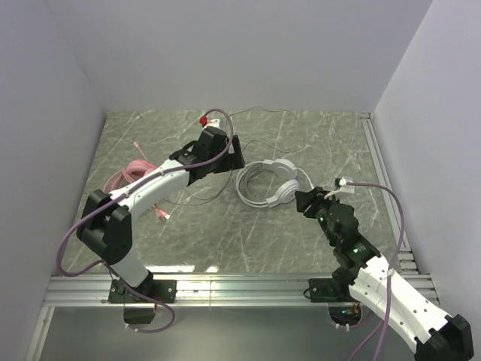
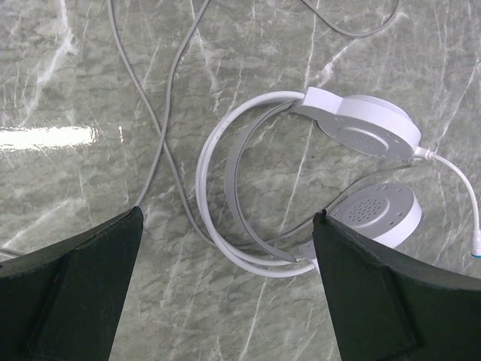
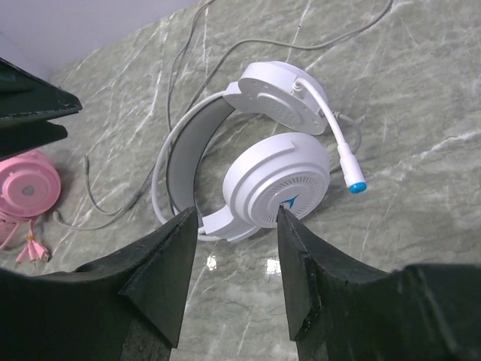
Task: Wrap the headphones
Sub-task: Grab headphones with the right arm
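The pink headset (image 1: pixel 129 174) lies at the far left of the table (image 1: pixel 225 241), its thin cable in loose loops beside it, well apart from both my grippers. My left arm reaches forward and to the right from its base, elbow raised, and my left gripper (image 2: pixel 227 218) points down over the table with its fingers spread as wide as they go, holding nothing. Below it sits the band of the white headset (image 1: pixel 284 194), which lies flat near the middle of the table, its pale cable (image 2: pixel 161 113) trailing off behind. My right arm stretches forward and leftward, low. My right gripper (image 3: pixel 234 214) is half spread and empty, just beside the nearer ear cup.
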Robot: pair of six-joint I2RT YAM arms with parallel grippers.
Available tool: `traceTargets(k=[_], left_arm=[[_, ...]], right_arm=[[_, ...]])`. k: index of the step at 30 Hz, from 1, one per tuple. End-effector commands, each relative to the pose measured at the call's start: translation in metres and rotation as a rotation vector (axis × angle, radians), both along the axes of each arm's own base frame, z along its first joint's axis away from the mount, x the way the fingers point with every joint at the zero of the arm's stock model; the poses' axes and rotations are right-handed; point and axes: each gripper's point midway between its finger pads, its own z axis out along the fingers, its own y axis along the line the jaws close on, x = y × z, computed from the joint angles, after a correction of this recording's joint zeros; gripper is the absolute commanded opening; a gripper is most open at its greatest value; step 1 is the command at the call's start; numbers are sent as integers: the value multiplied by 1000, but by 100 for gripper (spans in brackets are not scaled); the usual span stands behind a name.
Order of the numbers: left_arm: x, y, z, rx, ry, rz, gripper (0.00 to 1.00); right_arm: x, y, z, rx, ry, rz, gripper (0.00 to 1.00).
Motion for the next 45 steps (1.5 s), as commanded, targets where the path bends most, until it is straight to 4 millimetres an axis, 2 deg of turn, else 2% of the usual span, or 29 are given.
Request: traceTargets(k=[1, 7, 10, 14, 18, 22, 25, 30, 34, 35, 37, 38, 39, 40, 41, 43, 44, 45], left_arm=[[12, -6, 20, -13, -58, 0, 99], [23, -8, 1, 41, -19, 22, 97], [29, -16, -4, 49, -4, 3, 91], [33, -14, -31, 106, 52, 22, 84], [29, -15, -52, 127, 112, 18, 68], [20, -11, -70, 137, 144, 19, 64], [13, -16, -79, 125, 163, -2, 62], [7, -22, -93, 147, 192, -17, 61], [8, -16, -88, 163, 183, 6, 61], [7, -14, -78, 159, 164, 9, 61], [4, -2, -72, 175, 151, 28, 64], [3, 2, -58, 162, 126, 31, 65], [1, 7, -55, 155, 123, 32, 65], [-4, 17, -60, 158, 134, 42, 66], [-6, 15, -46, 116, 112, 27, 66], [-12, 23, -46, 104, 114, 26, 66], [-13, 25, -40, 99, 103, 27, 67], [-14, 27, -40, 103, 101, 26, 67]], right_arm=[[5, -3, 14, 30, -54, -28, 54], [6, 0, 12, 23, -42, -17, 54], [6, -1, 12, 21, -42, -18, 54], [5, -1, 11, 19, -40, -20, 54], [6, -1, 11, 17, -39, -18, 54], [7, 0, 9, 14, -30, -18, 54], [7, 1, 7, 11, -23, -11, 54], [8, 24, 6, -46, -11, 122, 55], [13, 54, 9, -131, 57, 242, 60], [11, 57, 0, -166, 117, 250, 61], [22, 66, 4, -196, 175, 253, 62], [18, 67, -4, -229, 231, 253, 62], [30, 62, 2, -262, 238, 183, 62], [33, 55, 3, -282, 251, 137, 63], [31, 48, -2, -282, 295, 97, 67], [37, 40, 5, -278, 316, 27, 75], [32, 36, 0, -265, 371, -8, 80], [36, 38, 7, -254, 385, -27, 81]])
